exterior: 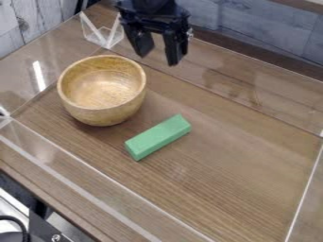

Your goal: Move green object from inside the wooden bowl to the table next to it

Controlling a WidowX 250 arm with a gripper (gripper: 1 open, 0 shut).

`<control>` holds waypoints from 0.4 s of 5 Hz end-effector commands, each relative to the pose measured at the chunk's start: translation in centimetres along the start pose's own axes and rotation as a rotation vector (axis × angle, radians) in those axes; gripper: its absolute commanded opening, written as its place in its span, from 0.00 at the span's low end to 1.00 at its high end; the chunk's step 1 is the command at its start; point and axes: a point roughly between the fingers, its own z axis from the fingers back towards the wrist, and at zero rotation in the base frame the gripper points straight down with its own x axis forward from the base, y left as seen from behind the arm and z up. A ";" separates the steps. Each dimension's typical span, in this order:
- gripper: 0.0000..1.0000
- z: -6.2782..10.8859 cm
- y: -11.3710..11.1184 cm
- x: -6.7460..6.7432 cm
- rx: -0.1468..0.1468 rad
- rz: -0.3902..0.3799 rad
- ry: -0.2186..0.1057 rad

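Note:
The green object (158,137) is a flat bright-green bar lying on the table (240,161), just right of and in front of the wooden bowl (102,89). The bowl is round, light tan, and has nothing in it. My black gripper (158,49) hangs above the table at the back, behind and to the right of the bowl, well apart from the block. Its fingers point down, open, with nothing between them.
Low clear acrylic walls (76,203) border the tabletop on all sides. A small clear acrylic stand (104,33) sits at the back left behind the bowl. Bare wood-grain surface spreads to the right of the block.

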 end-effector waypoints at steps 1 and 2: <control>1.00 0.9 0.1 1.9 0.026 -0.016 -0.058; 1.00 2.2 0.2 1.3 0.035 -0.025 -0.065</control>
